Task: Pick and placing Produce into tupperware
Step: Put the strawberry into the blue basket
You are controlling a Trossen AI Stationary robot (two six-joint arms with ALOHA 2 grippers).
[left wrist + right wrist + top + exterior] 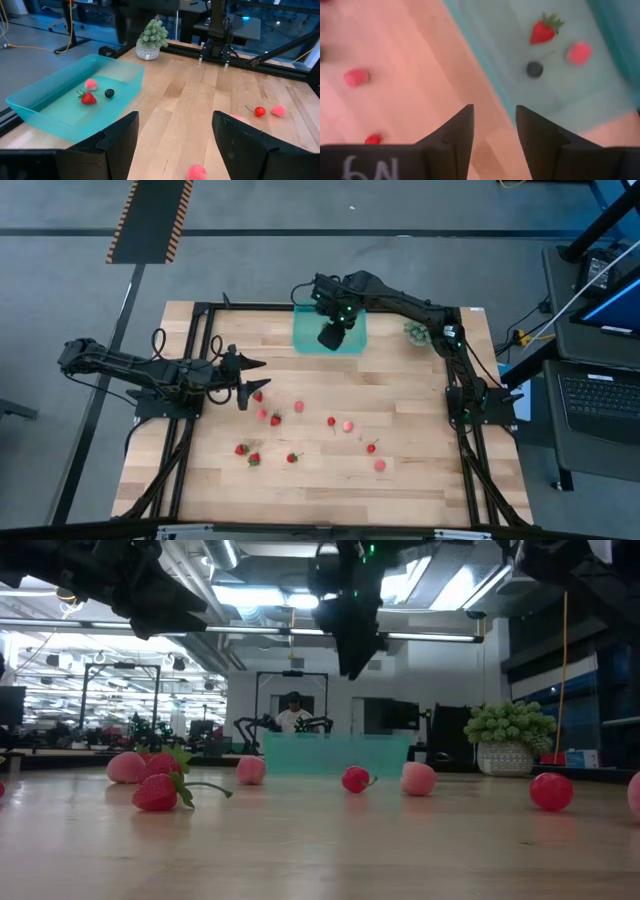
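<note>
The teal tupperware stands at the table's far middle. On its floor lie a strawberry, a pink piece and a dark berry. My right gripper hangs high above the tupperware's near rim, pointing down, open by a narrow gap with nothing between the fingers. Several red and pink produce pieces lie scattered on the wood nearer the front. My left gripper waits open above the table's left side, near a pink piece.
A spiky green plant ball in a small white pot stands right of the tupperware at the far right. Black frame rails run along the table's left, right and far edges. A person sits far behind.
</note>
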